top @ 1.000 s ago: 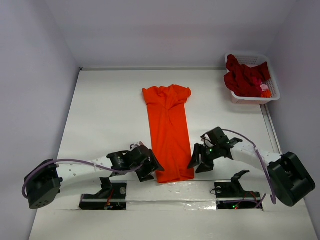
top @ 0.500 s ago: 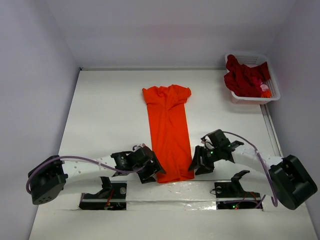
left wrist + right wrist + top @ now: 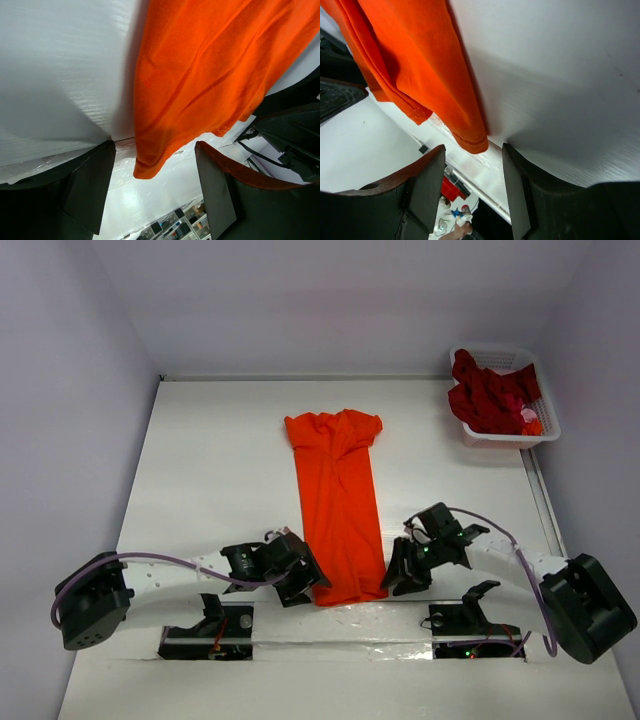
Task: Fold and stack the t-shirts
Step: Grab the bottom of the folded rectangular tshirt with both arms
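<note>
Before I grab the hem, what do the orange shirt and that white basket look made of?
Orange t-shirt: soft knit cloth, probably cotton jersey, matte; it creases and shows a stitched hem. Basket: likely rigid white plastic, smooth-looking, with lattice walls.

Red shirts (image 3: 487,400): count indistinguishable

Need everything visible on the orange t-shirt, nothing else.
The orange t-shirt is bright orange, soft knit cloth with a stitched hem. It is laid out in a long narrow strip with the sleeves sticking out to both sides. It lies flat on the white table, collar end far and hem end at the near edge, with shallow wrinkles running along it. The left fingers and right fingers stand apart beside its two near hem corners, not closed on the cloth. Nothing else touches it.
</note>
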Action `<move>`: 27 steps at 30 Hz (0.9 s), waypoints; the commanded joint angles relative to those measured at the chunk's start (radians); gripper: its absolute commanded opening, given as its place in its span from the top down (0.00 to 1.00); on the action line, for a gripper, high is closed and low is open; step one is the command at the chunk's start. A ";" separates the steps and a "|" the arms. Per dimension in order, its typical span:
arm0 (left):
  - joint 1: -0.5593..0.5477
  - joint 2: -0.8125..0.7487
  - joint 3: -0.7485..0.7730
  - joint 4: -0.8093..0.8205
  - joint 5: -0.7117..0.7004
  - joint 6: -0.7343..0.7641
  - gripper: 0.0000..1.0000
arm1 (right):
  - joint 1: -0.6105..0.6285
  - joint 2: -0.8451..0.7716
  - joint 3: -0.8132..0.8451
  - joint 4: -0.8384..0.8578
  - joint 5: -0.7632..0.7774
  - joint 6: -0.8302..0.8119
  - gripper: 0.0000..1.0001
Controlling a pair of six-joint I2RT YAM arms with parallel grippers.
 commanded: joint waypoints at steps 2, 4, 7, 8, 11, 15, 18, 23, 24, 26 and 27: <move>-0.008 -0.028 -0.004 -0.030 -0.016 -0.014 0.37 | -0.004 0.020 -0.023 -0.009 0.022 -0.036 0.45; -0.008 -0.033 -0.004 -0.037 -0.018 -0.016 0.38 | -0.004 0.031 -0.026 0.002 0.019 -0.035 0.45; -0.008 -0.039 -0.010 -0.036 -0.019 -0.019 0.38 | -0.004 0.048 -0.033 0.014 0.009 -0.036 0.47; -0.008 -0.042 -0.013 -0.034 -0.018 -0.022 0.38 | -0.004 0.051 -0.034 0.024 0.007 -0.036 0.47; -0.008 -0.040 -0.018 -0.031 -0.016 -0.024 0.37 | -0.004 0.063 -0.036 0.040 -0.001 -0.039 0.49; -0.008 -0.042 -0.021 -0.025 -0.015 -0.024 0.38 | -0.004 0.095 -0.040 0.068 -0.004 -0.047 0.52; -0.008 -0.043 -0.025 -0.016 -0.009 -0.027 0.38 | -0.004 0.131 -0.048 0.105 -0.019 -0.048 0.53; -0.008 -0.048 -0.030 -0.016 -0.006 -0.030 0.38 | -0.004 0.180 -0.042 0.145 -0.021 -0.053 0.54; -0.008 -0.049 -0.030 -0.016 -0.006 -0.030 0.38 | -0.004 0.184 -0.040 0.148 -0.021 -0.055 0.55; -0.008 -0.052 -0.029 -0.018 -0.007 -0.031 0.38 | -0.004 0.188 -0.034 0.149 -0.014 -0.055 0.57; -0.008 -0.052 -0.029 -0.019 -0.007 -0.031 0.38 | -0.004 0.185 -0.033 0.148 -0.011 -0.053 0.57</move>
